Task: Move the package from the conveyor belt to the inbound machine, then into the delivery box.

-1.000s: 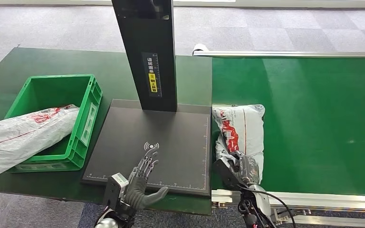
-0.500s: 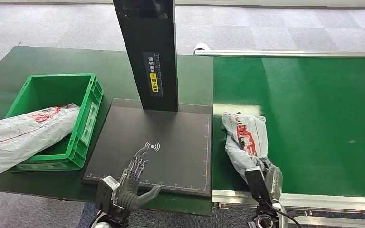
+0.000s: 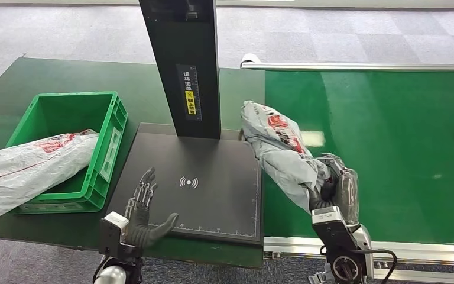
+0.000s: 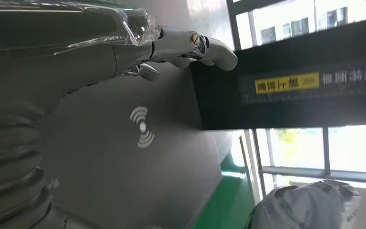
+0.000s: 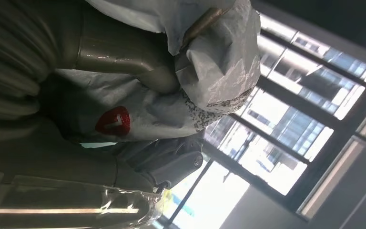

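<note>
My right hand [image 3: 331,188] grips the package [image 3: 275,145] by its near end, lifted off the belt [image 3: 390,148] and slanting toward the scanner plate [image 3: 213,195]; an end grip lets the bag swing over the plate's edge. My left hand [image 3: 142,216] hovers, fingers spread, holding nothing, ready to receive. The green box [image 3: 115,127] waits beyond, another bag [image 3: 29,163] draped over its rim.

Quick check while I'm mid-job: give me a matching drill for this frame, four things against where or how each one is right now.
Things:
1. grey package
2. white package
3. left hand
4. yellow label

States:
A. on the black post of the machine
B. open, over the near edge of the black plate
C. held up by the right hand, between belt and plate
D. lying across the green box's rim

Pairs: 1-C, 2-D, 3-B, 4-A
</note>
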